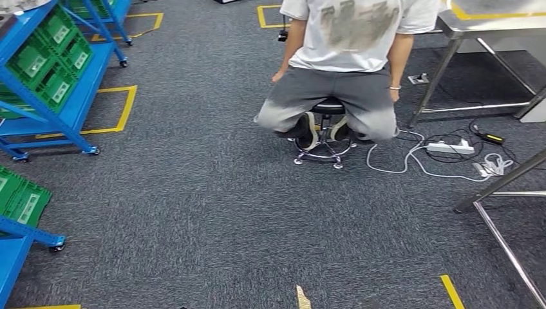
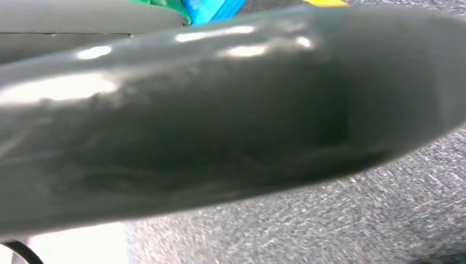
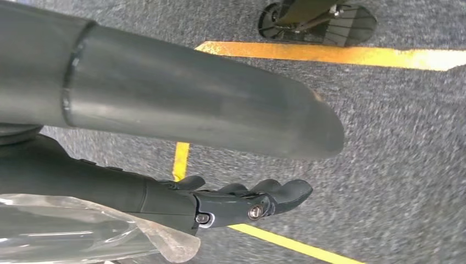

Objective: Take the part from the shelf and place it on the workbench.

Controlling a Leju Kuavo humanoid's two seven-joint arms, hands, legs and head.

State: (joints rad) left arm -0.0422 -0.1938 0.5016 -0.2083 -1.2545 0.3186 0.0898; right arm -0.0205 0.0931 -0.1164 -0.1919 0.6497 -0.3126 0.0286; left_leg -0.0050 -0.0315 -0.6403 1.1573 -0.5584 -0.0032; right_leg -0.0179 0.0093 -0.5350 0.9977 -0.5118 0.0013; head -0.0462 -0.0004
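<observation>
In the right wrist view my right hand [image 3: 220, 203] hangs over the grey carpet, its thick grey thumb [image 3: 192, 104] above the darker fingers [image 3: 275, 195]. A crumpled clear plastic bag [image 3: 71, 236] lies below the wrist, and the hand does not hold it. A tan tip [image 1: 302, 297] pokes up at the bottom edge of the head view. The left wrist view is a blur of my left hand [image 2: 220, 121]; how its fingers lie is hidden. The blue shelf [image 1: 58, 71] with green bins stands at the far left. A steel workbench [image 1: 496, 26] stands at the far right.
A person [image 1: 348, 51] sits on a wheeled stool [image 1: 325, 138] straight ahead, facing me. A power strip [image 1: 449, 147] and white cables lie on the floor to the right. A second steel table's legs [image 1: 502, 187] slant in at the right edge. Yellow tape [image 1: 452, 291] marks the carpet.
</observation>
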